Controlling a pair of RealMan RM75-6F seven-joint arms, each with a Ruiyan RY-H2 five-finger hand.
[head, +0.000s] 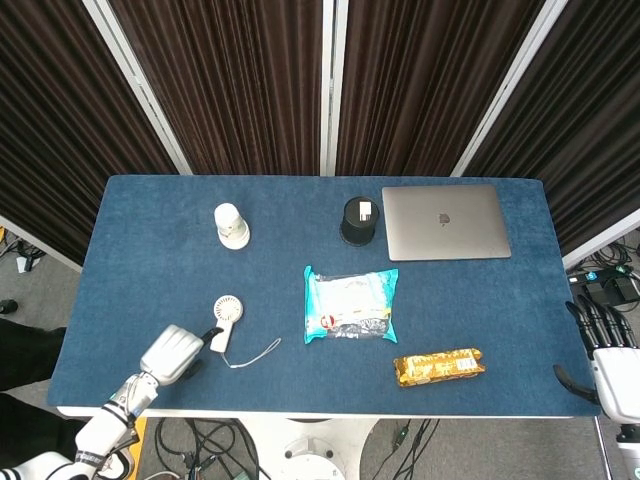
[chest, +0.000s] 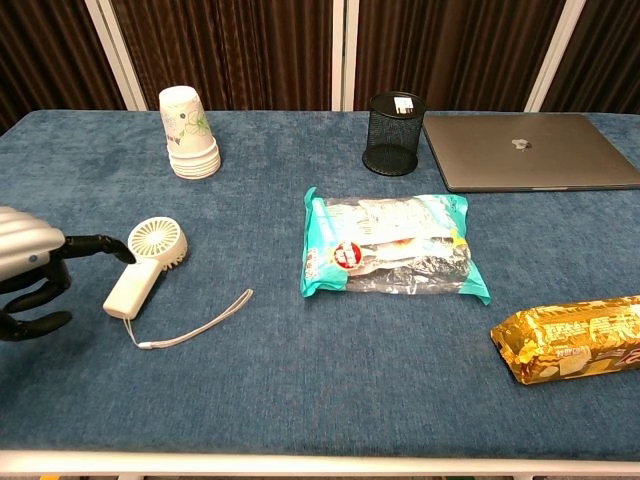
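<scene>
Left hand (chest: 30, 265) at the small white fan (chest: 145, 265), lower left of the tabletop (chest: 300, 400).
Its fingers are spread and hold nothing, one fingertip just reaching the fan's handle. The fan looks light, rigid and smooth; the straight handle seems the best hold, not the grille or loose strap (chest: 195, 325). Right hand (head: 605, 350) hangs open at the lower right.

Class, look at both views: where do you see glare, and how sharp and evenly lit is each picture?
Head view: even light, sharp, faint shadows. Chest view: glare on the snack bag and gold biscuit pack; left hand cropped at the frame edge.
</scene>
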